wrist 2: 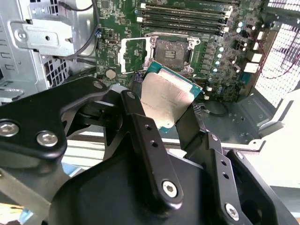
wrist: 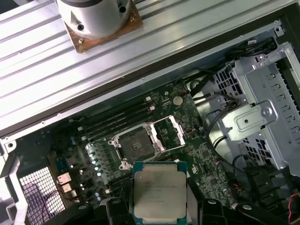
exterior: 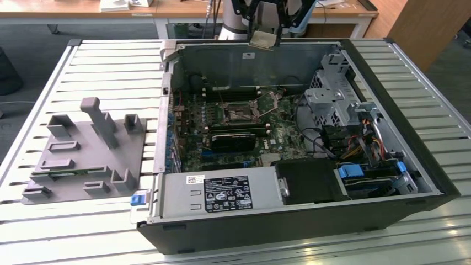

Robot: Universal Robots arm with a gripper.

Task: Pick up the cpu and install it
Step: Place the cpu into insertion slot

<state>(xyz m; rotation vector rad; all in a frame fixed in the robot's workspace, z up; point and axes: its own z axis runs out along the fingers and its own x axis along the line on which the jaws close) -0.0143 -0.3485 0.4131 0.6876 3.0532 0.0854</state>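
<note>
Exterior view: the slatted table [exterior: 110, 72] carries the open computer case [exterior: 412, 110], with the socket [exterior: 239, 113] in the middle of the motherboard [exterior: 220, 149]. The gripper [exterior: 263, 37] hangs over the case's back wall, above and well apart from the socket. In the second wrist view its fingers [wrist 2: 138, 122] clamp the cpu [wrist 2: 166, 101] by two opposite edges. The chip is tilted, and the socket lies bare beyond it with its frame swung open.

I see my arm [exterior: 239, 16] hanging at the far side of the scene, wrist pointing down. The gripper [wrist 2: 163, 112] has its two black fingers [wrist 2: 140, 122] clamped on the cpu [wrist 2: 166, 93], which sits tilted.
</note>
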